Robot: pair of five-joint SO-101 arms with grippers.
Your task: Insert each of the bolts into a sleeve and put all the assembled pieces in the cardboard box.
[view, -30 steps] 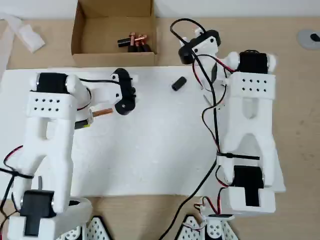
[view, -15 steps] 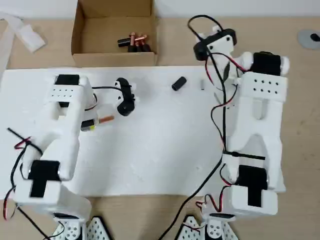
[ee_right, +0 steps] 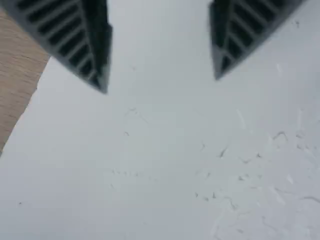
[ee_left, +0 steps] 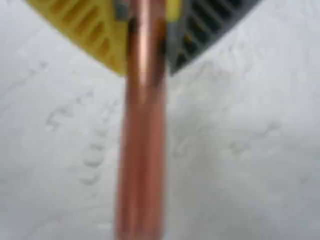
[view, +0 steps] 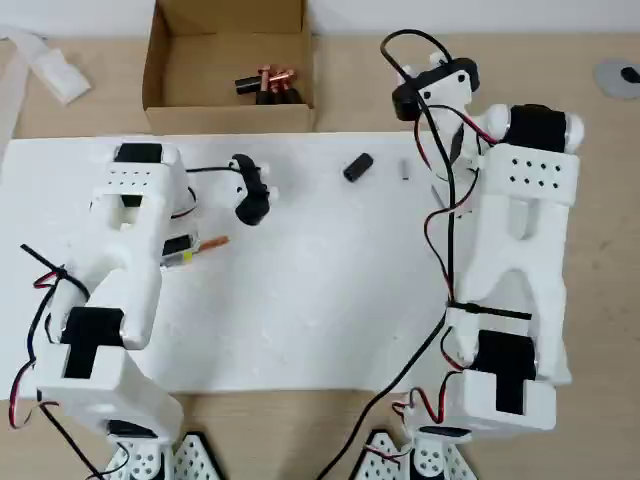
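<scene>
Left wrist view, right up close: clamping a copper bolt (ee_left: 142, 150) in the left gripper (ee_left: 146, 67), yellow finger (ee_left: 85, 30) on one side, grey finger (ee_left: 210, 30) on the other. Shaft poking out past the tips over the white foam board (ee_left: 250, 165).

Over to the right wrist view: spread wide on the right gripper (ee_right: 160, 80), two dark grey fingers (ee_right: 75, 35) well apart. Hanging over bare foam, with a strip of wooden table (ee_right: 15, 85) showing at the board's edge.

Up to the high view now, starting at the near side. Planted along the board's near edge, both arm bases. Stretching out over the left part of the board, the left arm; running along the right edge, the right arm.

Out at the left gripper's tips, that bolt again, held level and pointing toward the middle of the board. Touching the foam or just above it? Can't tell.

Further out, lying on the foam between the two arms, a black sleeve (view: 358, 167), near the board's far edge and well apart from the bolt. Just beside it, toward the right arm, a small grey piece (view: 404, 169), too small to make out.

Beyond the board, sitting on the table, the cardboard box (view: 150, 75), open on top. Bunched inside toward its right-hand wall, a cluster of assembled pieces (view: 268, 85), copper ends and black sleeves together.

Far left corner, a white strip (view: 55, 65). Far right corner, a grey disc (view: 618, 77).
</scene>
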